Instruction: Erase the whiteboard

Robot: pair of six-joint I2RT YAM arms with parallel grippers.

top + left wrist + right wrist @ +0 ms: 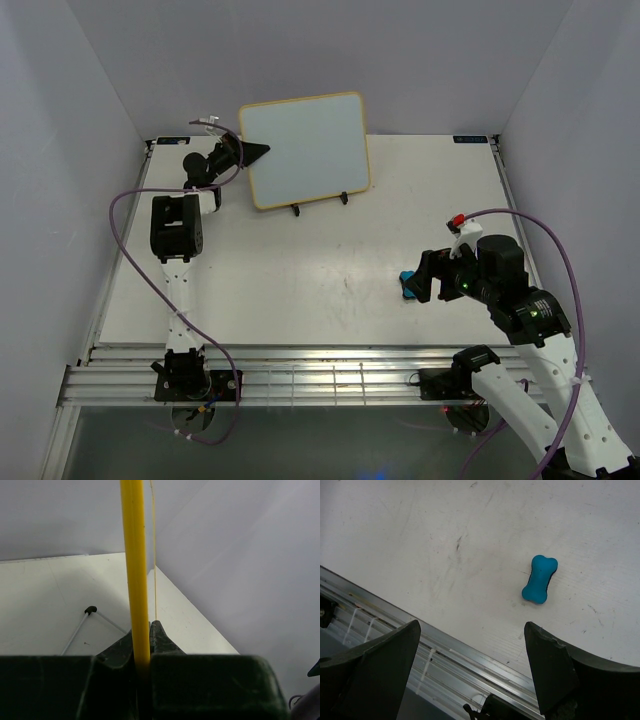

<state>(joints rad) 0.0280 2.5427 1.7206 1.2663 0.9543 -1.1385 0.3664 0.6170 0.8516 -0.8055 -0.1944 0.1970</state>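
The whiteboard (305, 150) stands tilted at the back of the table, glossy white with a thin yellow-tan frame; I see no marks on its face. My left gripper (262, 152) is shut on its left frame edge. In the left wrist view the yellow frame edge (135, 570) runs straight up from between the closed jaws of my left gripper (142, 630). My right gripper (425, 278) is open and empty, held above the table at the near right. The small blue eraser (408, 283) lies on the table just beside it. In the right wrist view the eraser (540, 578) lies beyond the spread fingers of my right gripper (472, 630).
The wire easel stand (295, 210) props the board from below, its black feet showing at the board's lower edge; a wire leg (80, 627) shows in the left wrist view. Aluminium rails (330, 375) run along the table's near edge. Grey walls enclose the table.
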